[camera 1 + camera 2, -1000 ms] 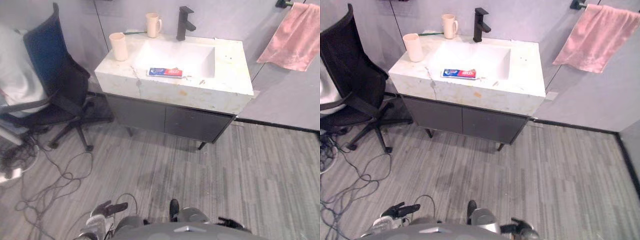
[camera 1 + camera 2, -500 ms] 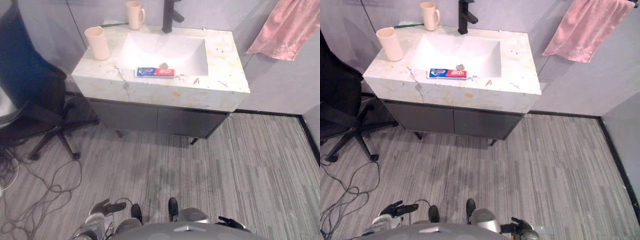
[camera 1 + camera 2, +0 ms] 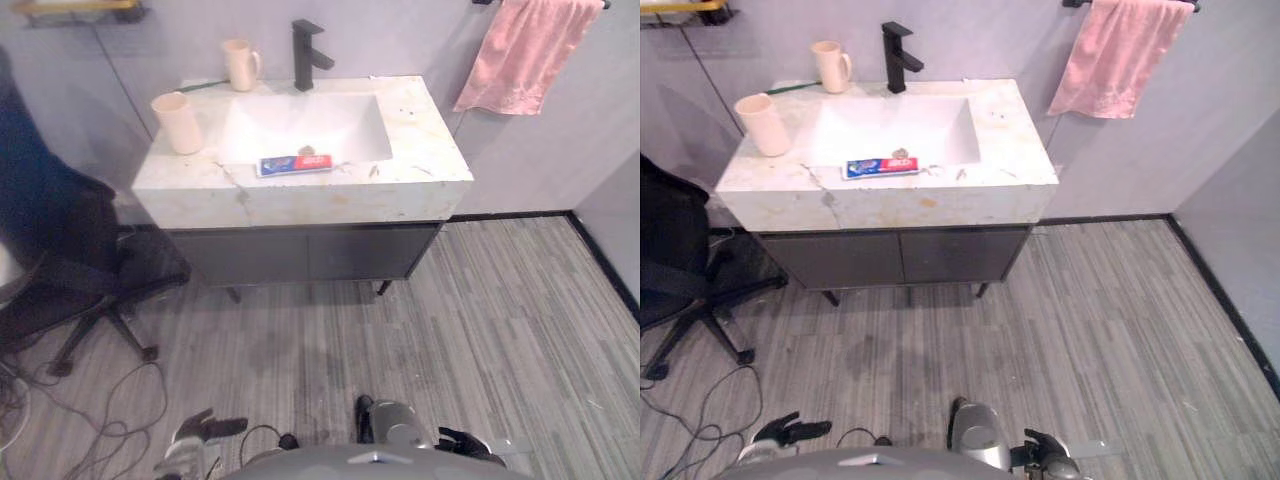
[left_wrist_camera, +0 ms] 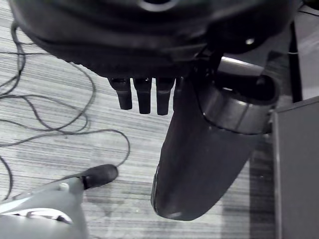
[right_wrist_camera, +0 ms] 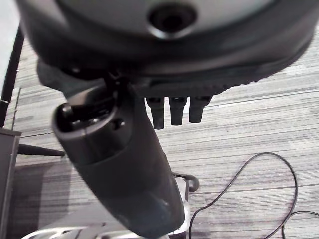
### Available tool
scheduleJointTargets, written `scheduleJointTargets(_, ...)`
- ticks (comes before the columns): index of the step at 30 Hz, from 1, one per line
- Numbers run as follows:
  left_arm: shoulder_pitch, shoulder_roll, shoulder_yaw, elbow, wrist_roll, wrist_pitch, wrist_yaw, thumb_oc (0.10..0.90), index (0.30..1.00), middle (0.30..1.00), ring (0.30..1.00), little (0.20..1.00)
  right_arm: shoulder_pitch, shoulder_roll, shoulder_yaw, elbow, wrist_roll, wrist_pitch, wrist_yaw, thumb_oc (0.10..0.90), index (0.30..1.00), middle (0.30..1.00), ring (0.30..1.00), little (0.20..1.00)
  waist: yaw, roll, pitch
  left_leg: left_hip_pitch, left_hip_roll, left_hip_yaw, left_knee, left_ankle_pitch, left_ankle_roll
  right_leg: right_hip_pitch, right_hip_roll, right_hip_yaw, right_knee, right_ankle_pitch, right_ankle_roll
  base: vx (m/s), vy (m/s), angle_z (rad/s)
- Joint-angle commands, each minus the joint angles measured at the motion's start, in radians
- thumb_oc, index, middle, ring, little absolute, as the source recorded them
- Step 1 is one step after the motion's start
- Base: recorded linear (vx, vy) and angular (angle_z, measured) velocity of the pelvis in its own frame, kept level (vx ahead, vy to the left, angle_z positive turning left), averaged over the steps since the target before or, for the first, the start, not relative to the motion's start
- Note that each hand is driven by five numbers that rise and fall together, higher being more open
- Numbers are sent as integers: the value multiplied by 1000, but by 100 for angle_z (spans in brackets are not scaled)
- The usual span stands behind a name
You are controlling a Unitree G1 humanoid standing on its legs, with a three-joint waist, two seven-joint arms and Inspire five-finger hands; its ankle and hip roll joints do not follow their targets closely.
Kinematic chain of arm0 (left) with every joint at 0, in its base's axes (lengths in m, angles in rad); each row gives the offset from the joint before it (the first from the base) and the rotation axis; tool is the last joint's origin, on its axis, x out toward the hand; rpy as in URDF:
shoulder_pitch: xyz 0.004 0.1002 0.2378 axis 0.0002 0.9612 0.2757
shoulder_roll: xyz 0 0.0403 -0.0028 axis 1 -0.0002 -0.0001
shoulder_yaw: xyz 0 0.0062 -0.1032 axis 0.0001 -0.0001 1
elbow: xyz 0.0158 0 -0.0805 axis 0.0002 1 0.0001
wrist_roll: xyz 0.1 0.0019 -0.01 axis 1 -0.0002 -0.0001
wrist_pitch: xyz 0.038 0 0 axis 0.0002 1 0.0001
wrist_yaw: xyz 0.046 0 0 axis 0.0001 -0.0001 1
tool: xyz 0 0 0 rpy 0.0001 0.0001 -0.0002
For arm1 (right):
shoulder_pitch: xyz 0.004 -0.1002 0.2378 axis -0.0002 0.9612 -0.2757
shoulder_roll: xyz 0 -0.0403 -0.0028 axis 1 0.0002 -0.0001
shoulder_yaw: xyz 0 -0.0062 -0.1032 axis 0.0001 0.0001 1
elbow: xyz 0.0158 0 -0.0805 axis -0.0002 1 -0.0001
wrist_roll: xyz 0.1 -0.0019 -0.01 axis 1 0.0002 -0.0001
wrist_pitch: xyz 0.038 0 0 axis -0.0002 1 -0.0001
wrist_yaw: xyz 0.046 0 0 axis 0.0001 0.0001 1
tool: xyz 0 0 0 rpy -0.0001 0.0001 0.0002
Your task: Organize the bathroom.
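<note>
Pale marble made up the counter (image 3: 420, 165), which sat on a dark cabinet (image 3: 300, 255) against the grey wall, well ahead of the robot across a stretch of grey plank floor (image 3: 500, 330). A white basin (image 3: 305, 125) was sunk into the middle of the top. On the near rim of that basin lay a toothpaste box (image 3: 295, 163), red and blue, flat and lengthwise along the edge. A black tap (image 3: 305, 55) stood upright behind the basin. To its left a cream mug (image 3: 238, 64) stood at the back of the counter, and a thin green toothbrush (image 3: 205, 86) lay just beside it. A second cup (image 3: 178, 122), peach-coloured and without a handle, stood upright near the counter's left edge, apart from the mug. A pink towel (image 3: 520, 50) hung from a black rail on the wall to the right of the counter. A black office chair (image 3: 60, 260) stood to the left of the cabinet, with loose cables on the floor near its base.

The left hand (image 4: 142, 94) hung low beside the robot over the floor, fingers straight and relaxed, holding nothing. The right hand (image 5: 172, 109) hung likewise on the other side, fingers loose and empty. Both were well apart from the counter and everything on it.
</note>
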Motion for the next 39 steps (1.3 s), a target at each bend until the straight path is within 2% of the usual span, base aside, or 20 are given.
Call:
scheduleJointTargets(1, -64, 6, -16, -19, -12, -68, 24, 800, 900, 900, 900, 900, -44, -37, 8, -6, 33, 3, -3, 800, 900, 900, 900, 900, -20, 25, 23, -40, -87, -134, 143, -104, -78, -16, 33, 70, -36, 64, 33, 258, -71, 6)
scheduleJointTargets(4, -57, 7, 2, -36, 6, -69, 12, 800, 900, 900, 900, 900, -38, -41, -1, 2, 38, 6, -12, 800, 900, 900, 900, 900, -19, 26, 23, -71, -102, -143, 246, -84, -106, 22, 51, 104, -49, 56, 15, 229, -25, 42)
scheduleJointTargets(5, -52, 5, 5, -41, 11, -80, 5, 800, 900, 900, 900, 900, -34, -46, -5, -2, 58, 16, -11, 800, 900, 900, 900, 900, -13, 21, 22, -104, -110, -149, 338, -62, -122, 59, 59, 117, -69, 54, 2, 226, 5, 29)
scheduleJointTargets(7, -46, 6, 14, -59, -24, -83, -2, 800, 900, 900, 900, 900, -32, -53, -4, -14, 45, 20, -3, 800, 900, 900, 900, 900, -3, 15, 19, -132, -113, -165, 378, -58, -125, 100, 65, 129, -95, 50, -6, 190, 51, 9)
scheduleJointTargets(9, -49, 12, 24, -69, -41, -96, -2, 800, 900, 900, 900, 900, -33, -56, 2, -19, 55, 19, -1, 800, 900, 900, 900, 900, 2, 10, 14, -129, -99, -166, 349, -79, -112, 119, 65, 132, -108, 43, -9, 153, 83, -17)
scheduleJointTargets(11, -53, 20, 36, -83, -52, -113, -6, 800, 900, 900, 900, 900, -33, -50, 1, -19, 74, 10, -5, 800, 900, 900, 900, 900, 4, 8, 7, -98, -63, -175, 255, -86, -95, 134, 66, 131, -121, 38, -7, 164, 108, -16)
scheduleJointTargets(13, -65, 29, 35, -108, -39, -143, 5, 800, 900, 900, 900, 900, -32, -47, 0, -13, 82, -9, -7, 800, 900, 900, 900, 900, 0, 11, -1, -71, -1, -188, 144, -40, -98, 151, 71, 140, -138, 30, -5, 131, 115, 9)
scheduleJointTargets(14, -73, 34, 30, -118, -31, -159, 11, 800, 900, 900, 900, 900, -28, -46, -1, -15, 85, -17, -9, 800, 900, 900, 900, 900, -1, 11, -1, -70, 16, -201, 130, -26, -105, 156, 69, 147, -142, 27, -2, 89, 116, 7)
scheduleJointTargets(15, -82, 40, 25, -127, -18, -184, 22, 800, 900, 900, 900, 900, -21, -47, -2, -16, 87, -29, -10, 800, 900, 900, 900, 900, -1, 7, 2, -82, 18, -215, 154, -30, -109, 156, 64, 154, -136, 21, -1, 82, 135, 3)
scheduleJointTargets(19, -94, 57, 23, -208, 12, -234, 100, 800, 900, 900, 900, 900, -23, -52, -7, -17, 89, -23, -9, 800, 900, 900, 900, 900, -6, 28, 1, -73, 14, -195, 125, -32, -103, 139, 55, 166, -86, -9, 6, 65, 158, -7)
scheduleJointTargets(22, -105, 80, 36, -341, 34, -234, 191, 800, 900, 900, 900, 900, -20, -52, -15, -28, 90, -18, -13, 800, 900, 900, 900, 900, -9, 41, -4, -60, 5, -170, 112, -40, -96, 141, 46, 172, -75, -20, 12, 50, 141, 5)
scheduleJointTargets(24, -107, 93, 35, -415, 37, -210, 227, 800, 900, 900, 900, 900, -20, -54, -16, -36, 95, -11, -13, 800, 900, 900, 900, 900, -7, 46, -6, -56, 5, -167, 108, -41, -94, 143, 45, 175, -73, -22, 12, 39, 84, 0)
scheduleJointTargets(25, -107, 127, 24, -585, 61, -188, 273, 800, 900, 900, 900, 900, -24, -52, -13, -40, 104, 0, -20, 800, 900, 900, 900, 900, 0, 53, -12, -47, 4, -162, 99, -41, -92, 151, 44, 176, -75, -26, 13, 53, 80, -1)
scheduleJointTargets(26, -109, 144, 22, -654, 72, -182, 282, 800, 900, 900, 900, 900, -26, -51, -12, -37, 110, 3, -22, 800, 900, 900, 900, 900, 4, 55, -14, -45, 5, -161, 97, -42, -92, 155, 44, 176, -76, -28, 13, 70, 94, 1)
scheduleJointTargets(27, -115, 193, 25, -878, 94, -121, 290, 800, 900, 900, 900, 900, -30, -52, -13, -24, 114, 6, -19, 800, 900, 900, 900, 900, 16, 60, -21, -45, 5, -160, 95, -42, -92, 161, 45, 178, -77, -33, 13, 35, 36, 1)
scheduleJointTargets(31, -116, 201, 25, -912, 127, -134, 284, 800, 900, 900, 900, 900, -30, -51, -12, -22, 115, 8, -19, 800, 900, 900, 900, 900, 18, 61, -22, -45, 6, -160, 95, -42, -92, 163, 45, 178, -77, -34, 12, 2, -1, 1)
scheduleJointTargets(32, -144, 286, 36, -1176, 193, -65, 305, 800, 900, 900, 900, 900, -39, -57, -18, 8, 126, 1, -12, 800, 900, 900, 900, 900, 34, 63, -26, -46, 5, -165, 101, -44, -92, 172, 46, 179, -82, -35, 14, 0, 0, 0)
scheduleJointTargets(33, -172, 347, 56, -1302, 231, -53, 335, 800, 900, 900, 900, 900, -48, -60, -16, 31, 143, -5, -9, 800, 900, 900, 900, 900, 43, 63, -31, -46, 6, -165, 105, -45, -95, 182, 46, 177, -88, -34, 15, 17, -39, 0)
scheduleJointTargets(35, -216, 410, 78, -1412, 234, -24, 364, 800, 900, 900, 900, 900, -56, -59, -11, 54, 159, -7, -8, 800, 900, 900, 900, 900, 50, 61, -40, -44, 9, -165, 106, -44, -98, 193, 46, 174, -101, -32, 16, 13, -51, 1)
scheduleJointTargets(39, -250, 451, 102, -1508, 260, -42, 334, 800, 900, 900, 900, 900, -62, -50, -6, 75, 177, -12, -8, 800, 900, 900, 900, 900, 57, 58, -49, -42, 11, -166, 108, -40, -104, 206, 47, 173, -116, -27, 17, 2, -51, 9)
